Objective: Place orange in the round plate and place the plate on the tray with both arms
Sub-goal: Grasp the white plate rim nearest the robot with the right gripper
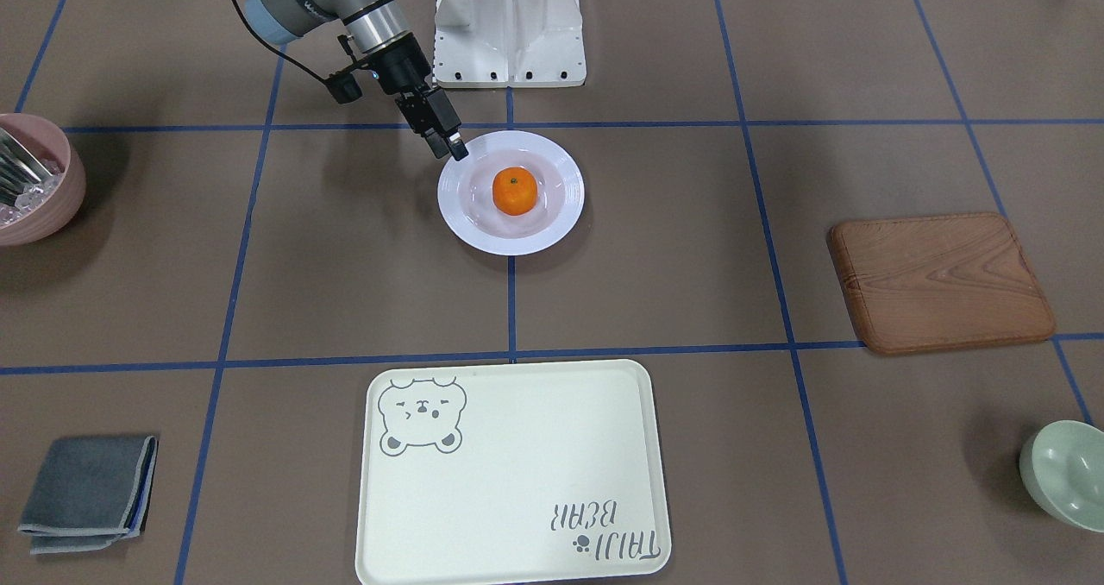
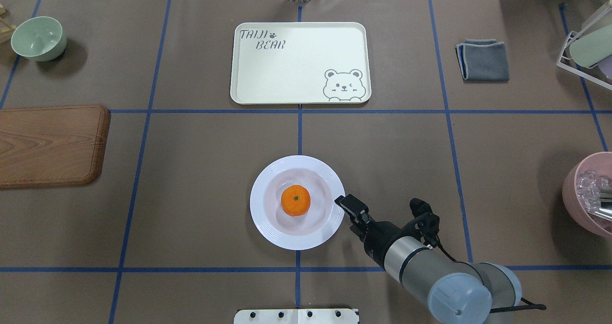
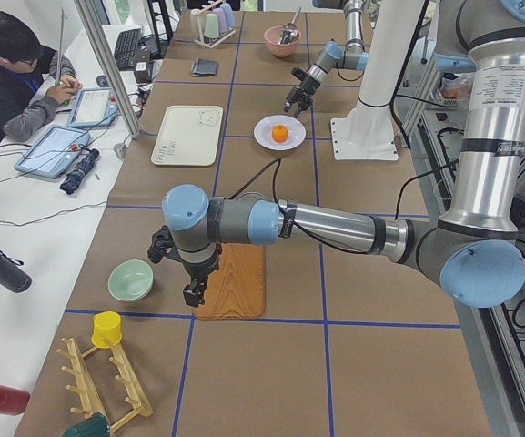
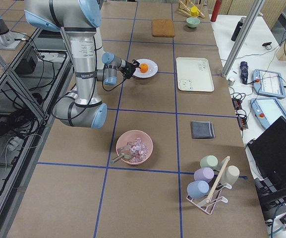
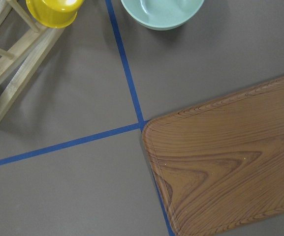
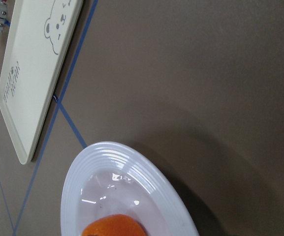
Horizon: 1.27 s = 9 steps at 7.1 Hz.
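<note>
right arm (image 2: 430, 271) nearest; right gripper (image 2: 341, 201) at round plate (image 2: 267, 228) rim, jaw gap can't tell; orange (image 2: 295, 200) sits in it just past the tips; next, I'd say: grip rim, bring left gripper (image 3: 192, 293) (state unclear) from over wooden board (image 3: 239, 278); tray (image 2: 296, 75) well beyond.

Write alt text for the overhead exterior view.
An orange sits in a white round plate mid-table, the right arm's tool at the plate's right rim. A cream bear tray lies beyond; a wooden board, green bowl, grey cloth and pink bowl sit around the edges.
</note>
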Available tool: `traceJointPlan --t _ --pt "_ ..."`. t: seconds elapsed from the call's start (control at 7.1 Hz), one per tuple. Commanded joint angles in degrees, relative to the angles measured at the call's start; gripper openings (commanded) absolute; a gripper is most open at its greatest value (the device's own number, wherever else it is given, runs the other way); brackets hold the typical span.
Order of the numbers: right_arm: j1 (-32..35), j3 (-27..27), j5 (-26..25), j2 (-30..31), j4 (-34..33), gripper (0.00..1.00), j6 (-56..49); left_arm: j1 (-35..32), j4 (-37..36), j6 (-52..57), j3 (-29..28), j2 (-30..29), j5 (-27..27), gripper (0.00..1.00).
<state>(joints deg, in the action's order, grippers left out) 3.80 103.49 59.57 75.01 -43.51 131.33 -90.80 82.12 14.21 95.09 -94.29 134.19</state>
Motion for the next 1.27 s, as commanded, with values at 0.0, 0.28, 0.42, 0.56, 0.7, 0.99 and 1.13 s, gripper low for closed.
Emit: traceJointPlan --t 0.0,0.28,0.42,0.56,0.7,0.99,1.13 --pt "-1.51 -2.23 -1.30 -1.71 -1.31 0.83 -0.02 -0.08 0.23 0.03 0.09 0.51 0.02 0.99" --pt "-1.42 -3.29 -2.09 -3.54 -1.92 0.54 0.07 -0.08 0.23 0.03 0.09 0.51 0.02 0.99" --pt "-1.34 -3.29 -2.27 -3.99 -2.01 0.09 0.16 -0.08 0.23 0.03 0.18 0.51 0.02 0.99" --pt "-1.25 -3.47 -2.70 -3.90 -1.93 0.00 0.07 -0.08 0.23 0.03 0.27 0.51 0.02 0.99" --pt "-1.16 -3.38 -3.49 -3.90 -1.75 0.00 0.07 -0.08 0.23 0.03 0.27 0.51 0.02 0.99" --pt "-0.98 -2.42 -6.91 -3.99 -1.14 0.00 -0.10 -0.08 0.32 -0.06 0.53 0.77 0.02 0.99" --pt "-0.90 -0.76 -8.67 -3.99 -1.14 0.00 -0.63 -0.08 0.32 -0.15 0.88 1.04 0.02 0.99"
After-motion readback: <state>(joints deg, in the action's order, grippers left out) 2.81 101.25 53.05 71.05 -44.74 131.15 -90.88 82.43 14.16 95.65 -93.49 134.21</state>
